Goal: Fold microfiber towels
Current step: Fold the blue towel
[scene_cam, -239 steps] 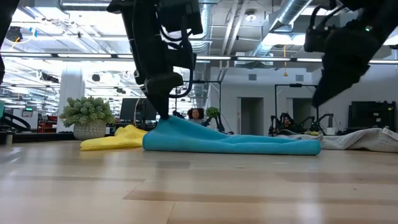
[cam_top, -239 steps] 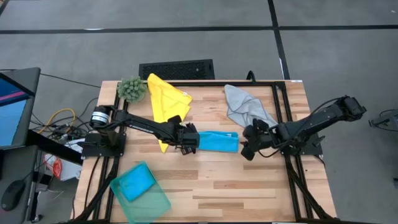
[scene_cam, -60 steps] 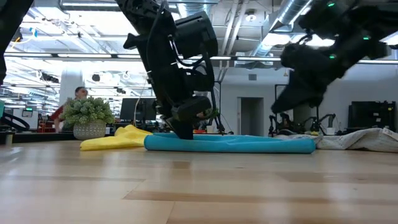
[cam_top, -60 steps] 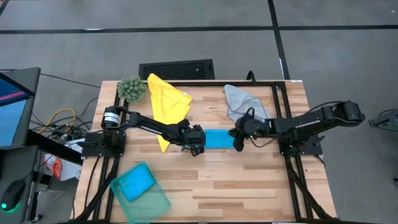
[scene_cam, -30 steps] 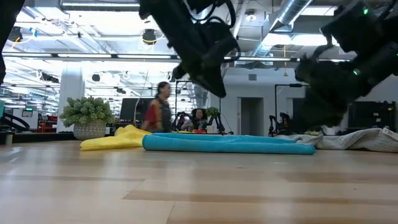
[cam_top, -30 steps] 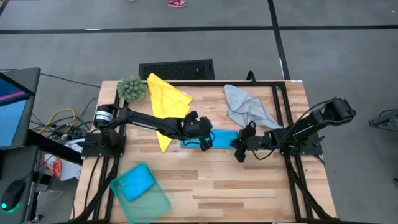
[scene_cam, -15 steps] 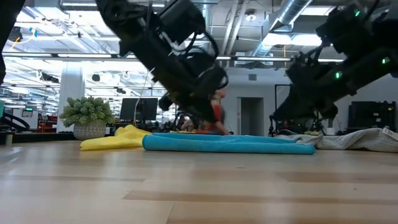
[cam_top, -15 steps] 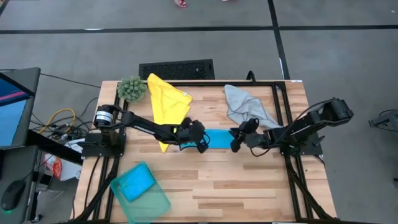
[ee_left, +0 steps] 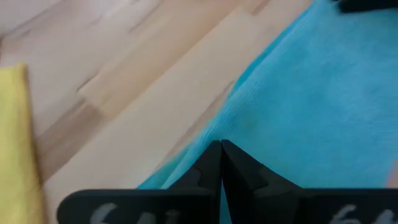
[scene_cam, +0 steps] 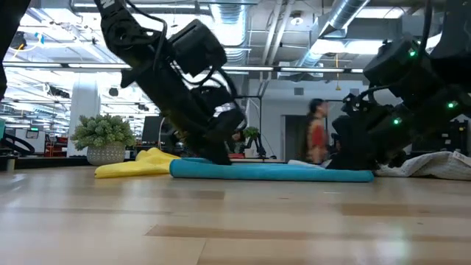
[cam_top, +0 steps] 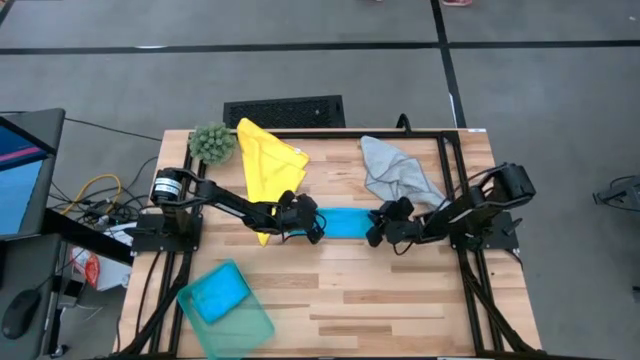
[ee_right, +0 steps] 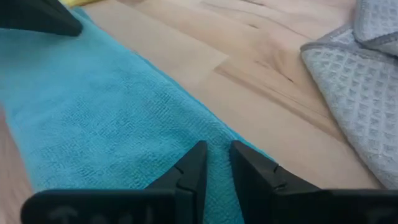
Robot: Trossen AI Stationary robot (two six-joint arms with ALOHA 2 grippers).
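Blue towel (cam_top: 345, 222) lies mid-bench as a flat, narrow strip, already folded into a long band, between the two arms. Yellow towel (cam_top: 268, 160) spread at the far left of the bench, grey towel (cam_top: 398, 173) rumpled at the far right; both untouched for now. A teal bin (cam_top: 225, 309) holding another blue cloth sits at the near left corner; fuzzy plant ball (cam_top: 211, 141) beside the yellow towel.

Left end effector (ee_left: 221, 163): fingers pressed fully together, tip down on the left end of the blue towel. The wrist view suggests the tips sit at the cloth edge, but I cannot confirm any fabric is pinched between them.

Right end effector (ee_right: 214, 163): fingers narrowly parted, resting on the right end of the same towel, just short of the grey one. Cloth visibly caught in the gap.

Handling notes: microfiber is light, limp and slightly grippy; it will sag and drag on the wood bench (cam_top: 400, 300) rather than slide cleanly. Layers may separate if only the top ply is taken. Best hold: pinch all plies at the end corners, lift low, carry one end over the other.
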